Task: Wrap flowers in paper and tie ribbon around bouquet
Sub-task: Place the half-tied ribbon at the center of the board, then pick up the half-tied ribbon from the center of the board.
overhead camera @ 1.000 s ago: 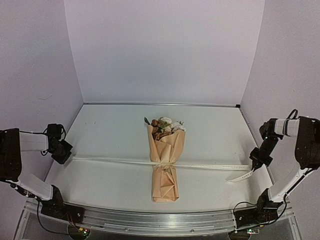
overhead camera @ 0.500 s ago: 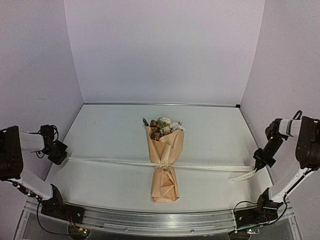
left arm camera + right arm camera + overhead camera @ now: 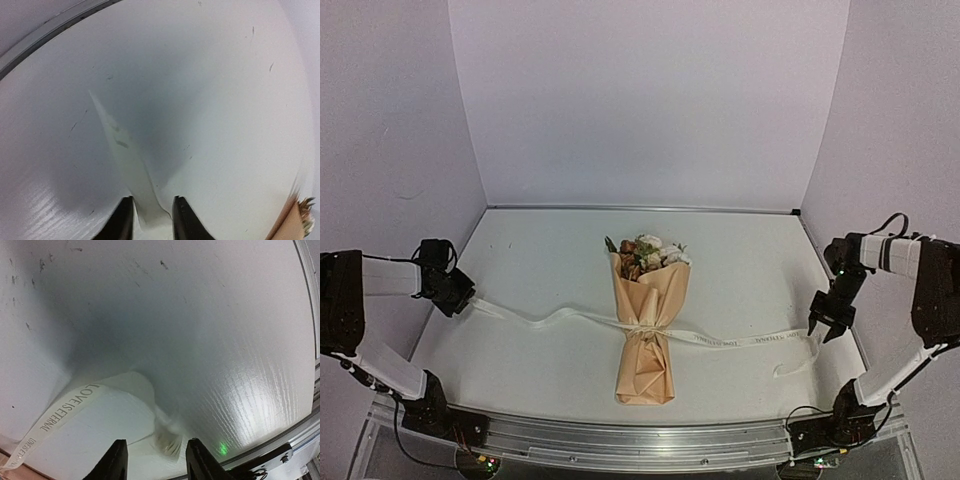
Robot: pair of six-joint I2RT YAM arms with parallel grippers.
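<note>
1. alu rail [image 3: 640, 445] – runs along near edge of table [image 3: 540, 250]; both arm bases sit on it.
2. L gripper [image 3: 152, 201] – by left edge, low over the top. Its fingers [image 3: 125, 220] are parted. The ribbon [image 3: 125, 150] runs flat btwn them, its width about filling the gap, faces not pinched. Released.
3. R gripper [image 3: 156, 442] – by right edge, above the top. Fingers well apart; a blurred bit of ribbon sits loose btwn them. Released.
4. ribbon – cream, narrow. Lies slack and wavy across the table from left edge to right edge and passes round the bouquet's waist. The right tail curls back on itself nr the right edge. Print reads "LOVE IS ETERNAL" in R wrist view.
5. bouquet [image 3: 645, 320] – lying flat at approx ctr of table, narrow end twd near edge, wide end twd far edge.
6. paper [image 3: 645, 365] – tan kraft, creased, cinched where the ribbon crosses.
7. flowers [image 3: 648, 252] – white, peach and rusty-brown heads w/ green leaves, showing at the wide end.
8. walls [image 3: 640, 100] – pale lilac panels at left, right and far edges.
</note>
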